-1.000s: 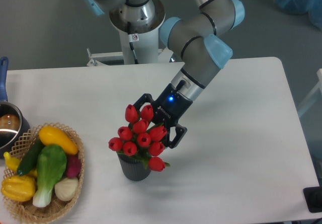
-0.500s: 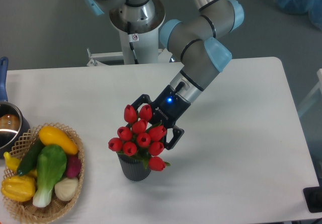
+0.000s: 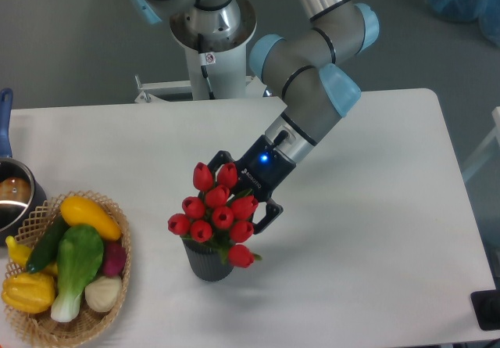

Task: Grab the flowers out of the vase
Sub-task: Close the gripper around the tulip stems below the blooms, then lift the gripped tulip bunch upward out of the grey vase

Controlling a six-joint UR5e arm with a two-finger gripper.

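Since a second ago: slight shift of the gripper (image 3: 238, 188) toward the table's near edge and a little left, deeper into the bunch; flowers (image 3: 215, 211) and vase (image 3: 208, 261) unmoved.

Flowers standing in the vase, a short way in from the near edge of the table (image 3: 375, 231), left of its middle, stems running down into the round mouth, heads fanned above and leaning slightly toward the far edge. Gripper coming in from the far-right side, tilted down along the arm. One dark finger showing at the top of the bunch beside the two uppermost buds, the other at the right flank beside the lower buds; most of the red heads lying between and in front of them. Fingers apart, straddling the upper part of the bunch; contact with the buds impossible to judge, since the blooms hide the inner faces. Stems hidden too.

Probably needed next: closing across the bunch, then a lift along the stem axis, up and out of the mouth.

Well apart near the left corner: a wicker basket (image 3: 117, 301) of toy vegetables (image 3: 74, 266).
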